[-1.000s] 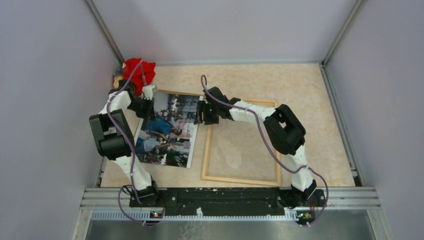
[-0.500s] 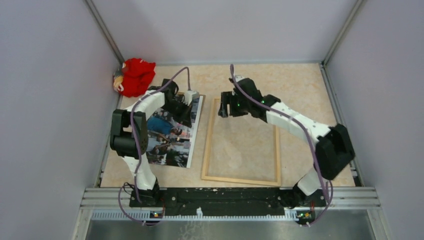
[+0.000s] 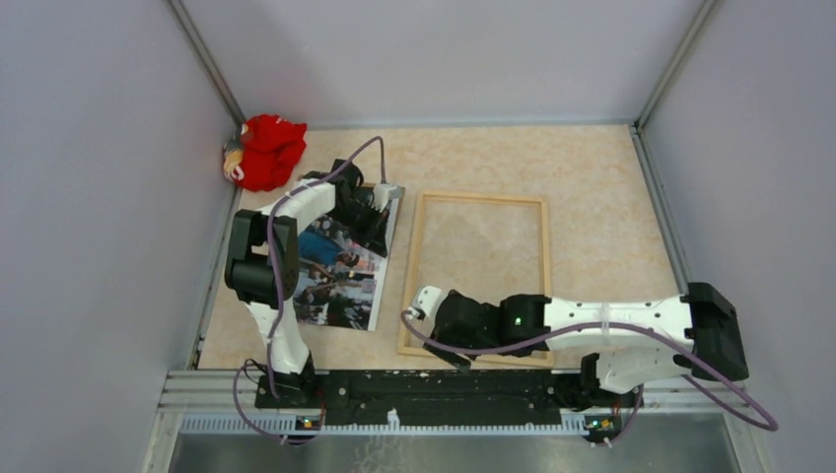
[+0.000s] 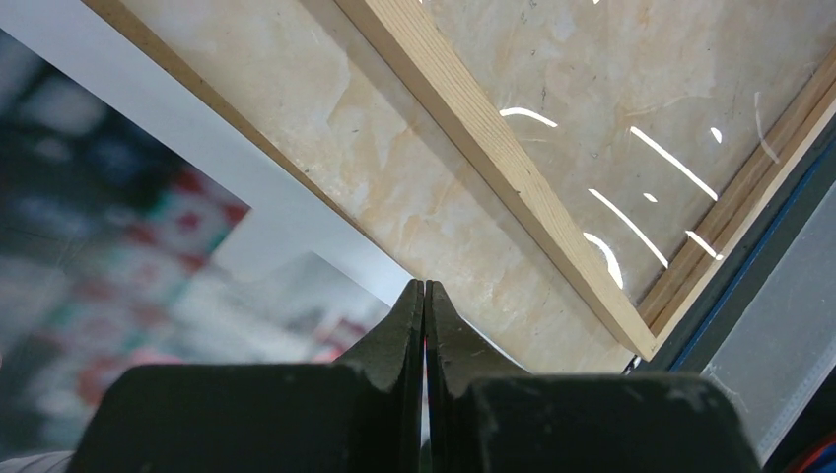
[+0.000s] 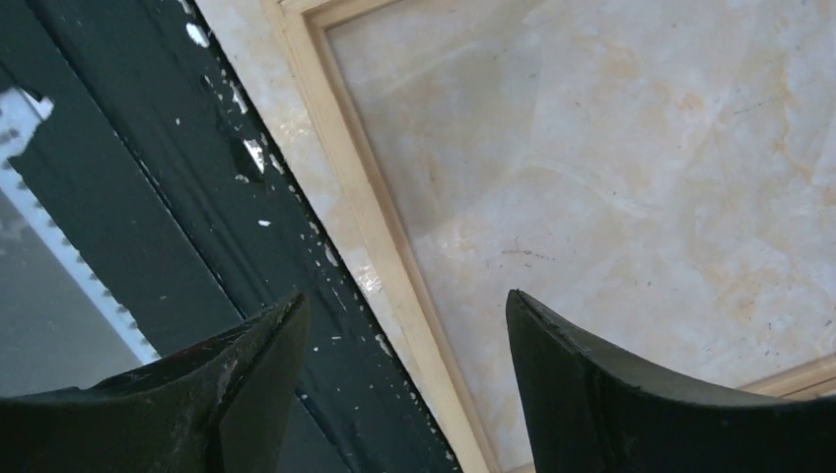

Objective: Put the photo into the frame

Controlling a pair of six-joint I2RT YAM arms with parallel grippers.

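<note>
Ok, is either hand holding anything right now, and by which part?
Left hand is shut above the photo's white border, about midway along its right edge, holding nothing. Right hand is open, holding nothing.

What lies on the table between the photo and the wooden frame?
Nothing lies there. Only a bare strip of tabletop separates the photo from the frame, as the top and left wrist views show.
</note>
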